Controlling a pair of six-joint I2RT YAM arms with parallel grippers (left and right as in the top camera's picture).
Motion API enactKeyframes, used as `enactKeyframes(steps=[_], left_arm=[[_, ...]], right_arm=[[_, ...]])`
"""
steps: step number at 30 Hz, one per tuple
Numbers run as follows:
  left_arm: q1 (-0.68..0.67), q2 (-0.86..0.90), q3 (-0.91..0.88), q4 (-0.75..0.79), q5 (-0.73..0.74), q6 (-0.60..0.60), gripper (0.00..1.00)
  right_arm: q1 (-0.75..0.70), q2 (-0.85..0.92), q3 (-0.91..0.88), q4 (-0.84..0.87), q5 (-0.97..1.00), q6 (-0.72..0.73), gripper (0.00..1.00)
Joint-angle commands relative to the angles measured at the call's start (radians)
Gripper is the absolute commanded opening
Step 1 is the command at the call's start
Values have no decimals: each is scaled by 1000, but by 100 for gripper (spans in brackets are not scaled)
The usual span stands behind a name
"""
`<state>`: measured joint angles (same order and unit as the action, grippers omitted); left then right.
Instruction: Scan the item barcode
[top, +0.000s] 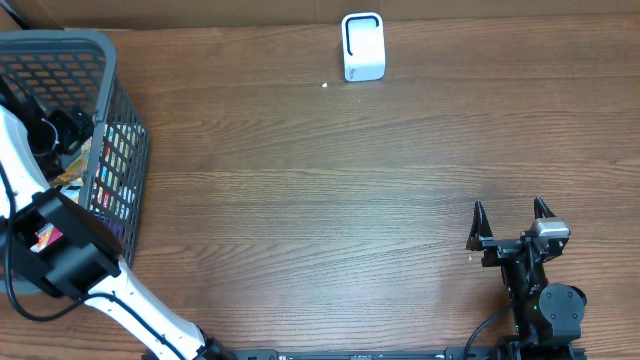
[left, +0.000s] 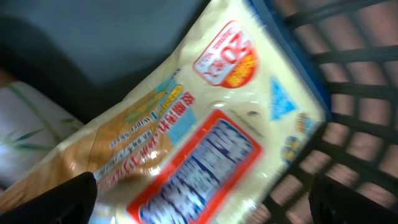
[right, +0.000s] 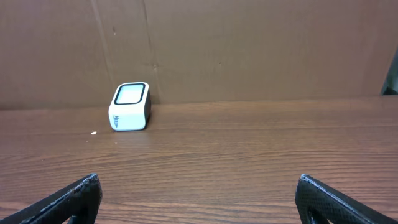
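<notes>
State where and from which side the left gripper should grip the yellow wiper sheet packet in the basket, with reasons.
Pinch the yellow wiper sheet packet across its width, coming from above. It lies printed face up with one corner against the basket wall, which likely blocks a side approach. The open left gripper has a finger on either side of it.

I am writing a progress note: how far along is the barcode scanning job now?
Done: apparently nothing; no item is near the white scanner. In hand: the left gripper, open, hovers over a yellow packet in the grey basket, gripping nothing. The right gripper stands open. Left: grip the packet, carry it to the scanner, scan.
</notes>
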<state>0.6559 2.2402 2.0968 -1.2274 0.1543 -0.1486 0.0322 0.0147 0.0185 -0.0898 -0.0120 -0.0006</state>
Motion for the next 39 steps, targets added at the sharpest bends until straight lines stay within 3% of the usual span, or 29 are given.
enactKeyframes(steps=[1,16,28,33,34,38,39], left_arm=[[5,60,-1,-8,-37,45,100],[5,196,-3,-89,-113,75,92],[4,232,-3,-115,-43,80,86],[4,233,-3,-111,28,105,51],[4,233,-3,-112,27,105,38],[5,233,-3,-112,26,105,4],[5,233,-3,-112,26,104,4]], right_arm=[[-5,-12,-11,6,0,-4,100],[-5,-12,-11,6,0,-4,100],[-5,-12,-11,6,0,-4,100],[-5,-12,-11,6,0,-4,100],[-5,-12,-11,6,0,-4,100],[-5,-12,-11,6,0,-4,100],[-5,-12,-11,6,0,-4,100]])
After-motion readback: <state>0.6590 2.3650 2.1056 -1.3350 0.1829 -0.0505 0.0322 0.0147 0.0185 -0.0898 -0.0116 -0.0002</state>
